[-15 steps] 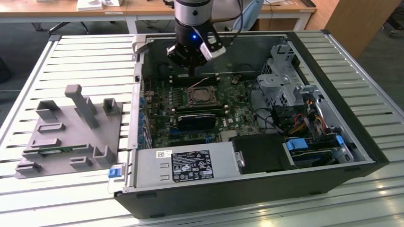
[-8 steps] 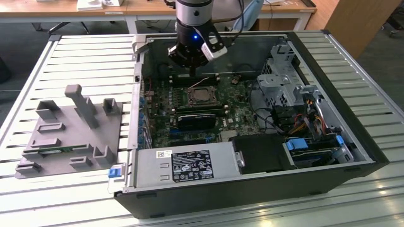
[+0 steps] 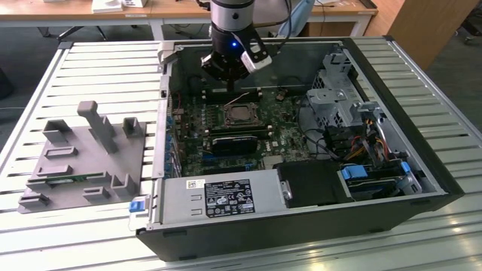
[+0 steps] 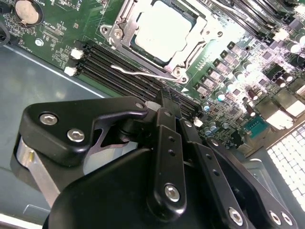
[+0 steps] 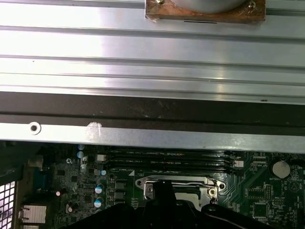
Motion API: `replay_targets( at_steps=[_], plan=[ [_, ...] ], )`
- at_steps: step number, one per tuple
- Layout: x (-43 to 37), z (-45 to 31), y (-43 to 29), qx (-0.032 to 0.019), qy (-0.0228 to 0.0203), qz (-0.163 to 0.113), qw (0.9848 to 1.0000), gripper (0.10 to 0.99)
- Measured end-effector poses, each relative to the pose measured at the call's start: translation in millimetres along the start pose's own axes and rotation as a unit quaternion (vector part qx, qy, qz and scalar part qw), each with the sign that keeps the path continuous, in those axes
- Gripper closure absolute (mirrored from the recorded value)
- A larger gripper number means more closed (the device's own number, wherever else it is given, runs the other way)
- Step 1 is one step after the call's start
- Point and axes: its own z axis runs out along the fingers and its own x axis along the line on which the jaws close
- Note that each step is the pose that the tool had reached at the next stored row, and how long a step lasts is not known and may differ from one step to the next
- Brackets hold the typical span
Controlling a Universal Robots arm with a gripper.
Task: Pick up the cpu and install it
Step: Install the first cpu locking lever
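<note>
The cpu [image 3: 239, 116] lies flat in its socket in the middle of the motherboard inside the open computer case [image 3: 301, 226]. In the second wrist view the cpu [image 4: 162, 29] shows a bright silvery top inside the socket's metal frame [image 4: 119, 33], with a wire lever [image 4: 143, 72] along one edge. My gripper [image 3: 230, 88] hangs over the board just behind the socket, above the memory slots. Its black fingers [image 4: 164, 124] stand together, holding nothing. In the first wrist view the gripper [image 5: 162, 190] covers the middle of the socket frame [image 5: 209, 183].
In the case, a black block [image 3: 233, 144] sits in front of the socket, a grey power supply box [image 3: 222, 197] at the front, and a drive cage [image 3: 335, 84] with cables on the exterior view's right. A grey fixture [image 3: 83, 158] stands on the slatted table [image 3: 90, 73].
</note>
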Motion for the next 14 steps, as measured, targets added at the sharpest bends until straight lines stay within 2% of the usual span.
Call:
replay_targets(
  at_steps=[14],
  plan=[
    [-2.3, 3.7, -0.3, -0.0001, -0.0001, 0.000, 1.0000, 0.980]
  ],
)
